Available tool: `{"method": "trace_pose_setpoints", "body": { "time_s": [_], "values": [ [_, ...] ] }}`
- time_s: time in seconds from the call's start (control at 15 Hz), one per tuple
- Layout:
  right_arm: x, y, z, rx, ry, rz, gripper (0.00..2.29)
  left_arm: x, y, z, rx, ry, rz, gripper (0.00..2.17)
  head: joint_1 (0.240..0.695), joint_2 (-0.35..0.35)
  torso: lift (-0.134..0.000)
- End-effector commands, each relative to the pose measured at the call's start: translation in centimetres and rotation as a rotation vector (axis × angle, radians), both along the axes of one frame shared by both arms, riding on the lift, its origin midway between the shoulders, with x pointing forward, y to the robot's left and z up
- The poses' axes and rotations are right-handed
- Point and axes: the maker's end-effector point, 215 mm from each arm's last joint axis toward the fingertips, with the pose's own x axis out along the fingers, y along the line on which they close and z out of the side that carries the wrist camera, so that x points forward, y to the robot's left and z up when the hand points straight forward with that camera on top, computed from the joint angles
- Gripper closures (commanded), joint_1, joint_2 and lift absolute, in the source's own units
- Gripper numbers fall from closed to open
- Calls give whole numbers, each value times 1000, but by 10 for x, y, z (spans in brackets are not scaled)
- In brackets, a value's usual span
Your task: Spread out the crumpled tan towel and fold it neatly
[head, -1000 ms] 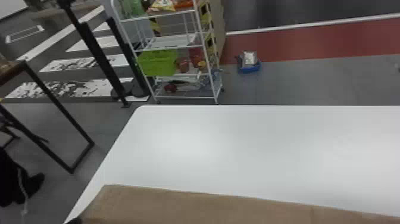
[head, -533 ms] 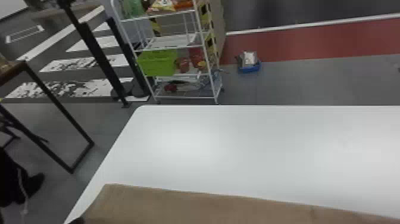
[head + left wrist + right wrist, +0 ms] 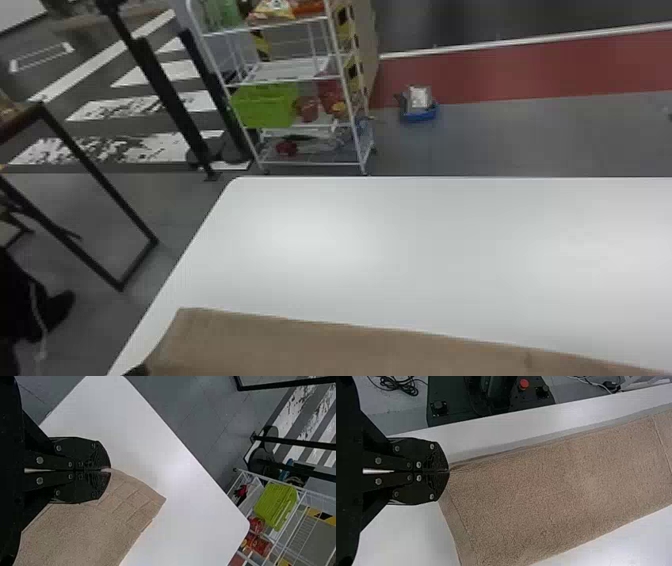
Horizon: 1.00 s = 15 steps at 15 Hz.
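Observation:
At the bottom left of the head view, the dark tip of my left gripper (image 3: 137, 370) meets the left end of the tan towel (image 3: 320, 347), which lies as a long strip along the near part of the table. The left wrist view has my left gripper (image 3: 110, 470) shut on the edge of the towel (image 3: 87, 528), near a corner with a woven band. Over in the right wrist view, my right gripper (image 3: 448, 471) is shut on a corner of the towel (image 3: 558, 494), which stretches away from it fairly flat.
The white table (image 3: 400, 250) extends beyond the towel's far side. Behind it stand a white shelf cart (image 3: 295, 75) with a green basket (image 3: 265, 105), and a blue container (image 3: 419, 114) on the floor. A dark-framed table (image 3: 100, 175) is at the left.
The left gripper's tip and the towel's left end have shifted slightly to the right in the head view. The towel's far edge remains nearly where it was.

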Motion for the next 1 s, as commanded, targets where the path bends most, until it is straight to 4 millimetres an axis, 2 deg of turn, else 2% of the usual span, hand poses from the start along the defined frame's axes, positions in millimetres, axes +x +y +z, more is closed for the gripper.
{"method": "trace_pose_setpoints", "body": {
  "time_s": [0.0,0.27,0.33,0.4,0.47,0.53,0.6,0.67,0.8,0.93],
  "values": [
    [-2,-1,-5,-7,9,7,1187,1,-3,-3,-2,3,-4,1416,695,350,-122],
    [-1,-4,-11,-23,9,10,1180,4,-4,-6,4,3,-6,1413,695,350,-122],
    [-1,-4,-11,-24,9,7,927,5,-3,-6,7,1,-4,1413,695,350,-122],
    [-1,-5,-11,-26,11,-1,576,6,-1,-5,12,-3,-2,1362,695,350,-122],
    [-1,-5,-11,-26,11,-3,259,6,-1,-4,15,-5,-1,1092,695,350,-122],
    [-1,-4,-11,-24,11,-3,117,5,0,-4,16,-4,2,869,695,350,-122],
    [-1,-3,-11,-21,11,-2,56,5,0,-5,17,-2,2,596,695,350,-122],
    [-1,-2,-11,-19,12,-3,56,6,-1,-6,14,-1,1,424,695,350,-122],
    [0,2,-7,-2,12,-2,66,6,3,-6,25,-2,11,191,695,350,-122],
    [13,10,10,68,-15,-43,76,6,5,-5,29,-5,15,151,695,350,-122]
  ]
}}
